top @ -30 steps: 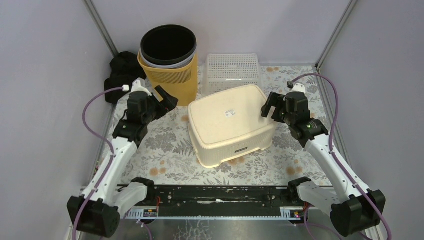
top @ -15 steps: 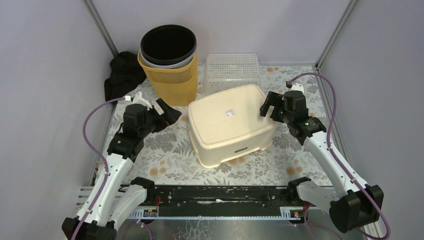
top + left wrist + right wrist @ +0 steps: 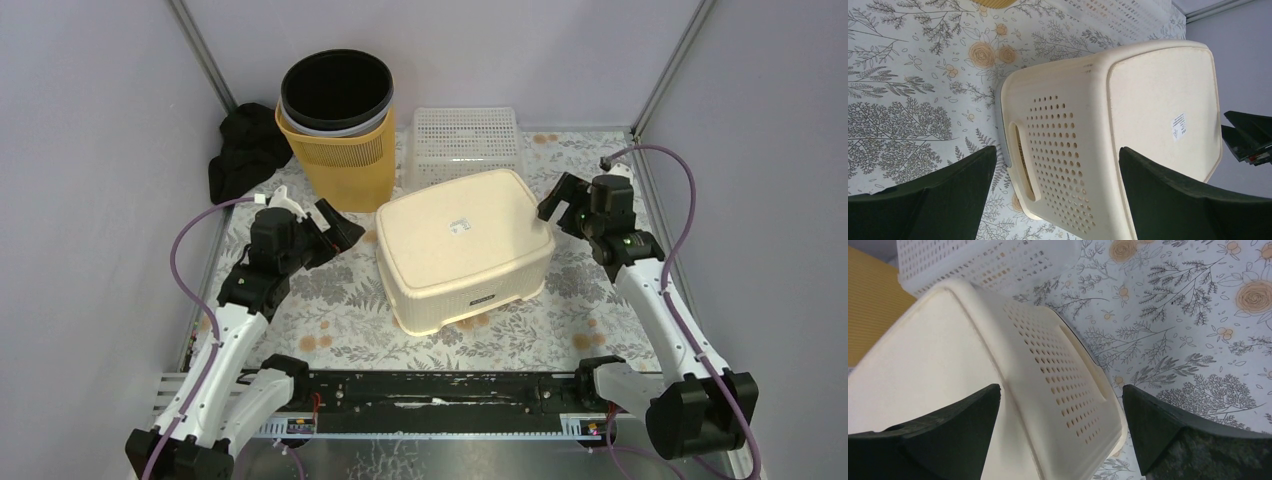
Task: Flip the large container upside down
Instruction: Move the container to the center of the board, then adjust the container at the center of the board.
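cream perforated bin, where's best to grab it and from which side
Take the cream bin by the handle slots cut into its two perforated end walls. Bring the left end effector in from the left and the right end effector from the right. The bin sits rim down with its flat base up, so those slots are probably the only edges fingers can hook.

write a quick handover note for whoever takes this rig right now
Left hand: open, empty, off the large container's left side, not touching it.
Right hand: open, empty, by the container's far right corner; the wrist view shows a gap.
Large container: mid-table, rim down, flat base and sticker facing up. The yellow bin and white basket stand behind it.
Done: the container looks fully turned upside down.
Left: probably nothing but parking the arms. Check that the rim sits flat.
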Controlling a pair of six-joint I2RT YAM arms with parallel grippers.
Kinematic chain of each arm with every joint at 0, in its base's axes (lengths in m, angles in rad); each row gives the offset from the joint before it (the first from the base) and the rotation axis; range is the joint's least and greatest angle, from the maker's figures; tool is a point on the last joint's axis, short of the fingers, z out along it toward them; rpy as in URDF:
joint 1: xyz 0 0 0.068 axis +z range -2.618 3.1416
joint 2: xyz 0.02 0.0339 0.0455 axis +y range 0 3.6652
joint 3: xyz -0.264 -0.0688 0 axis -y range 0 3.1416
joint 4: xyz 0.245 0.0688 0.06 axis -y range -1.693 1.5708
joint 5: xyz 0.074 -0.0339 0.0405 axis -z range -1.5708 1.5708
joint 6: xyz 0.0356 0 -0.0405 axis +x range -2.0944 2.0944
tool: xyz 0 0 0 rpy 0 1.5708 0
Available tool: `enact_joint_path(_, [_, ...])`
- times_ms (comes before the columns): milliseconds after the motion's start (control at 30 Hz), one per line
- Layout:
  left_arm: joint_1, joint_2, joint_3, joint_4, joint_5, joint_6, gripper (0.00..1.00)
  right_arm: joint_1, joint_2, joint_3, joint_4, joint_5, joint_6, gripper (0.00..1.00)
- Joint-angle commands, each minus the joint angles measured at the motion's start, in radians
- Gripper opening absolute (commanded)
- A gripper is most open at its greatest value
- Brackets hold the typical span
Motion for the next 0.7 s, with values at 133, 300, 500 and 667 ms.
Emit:
enact_joint_path(133, [-0.010,0.059,0.032,0.070,0.060,-0.035,1.00,-0.069,0.061,0.046,0.140,-0.165,0.068,0.99])
enact_joint_path(300, [-0.051,0.097,0.038,0.109,0.071,-0.067,1.00,-0.094,0.105,0.046,0.188,-0.272,0.076,0.99])
enact_joint_path(500, [-0.121,0.111,0.032,0.140,0.038,-0.106,1.00,-0.096,0.095,-0.025,0.284,-0.437,0.099,0.99])
enact_joint_path(667, [-0.168,0.133,0.038,0.155,0.002,-0.121,1.00,-0.096,0.068,-0.083,0.330,-0.573,0.135,0.99])
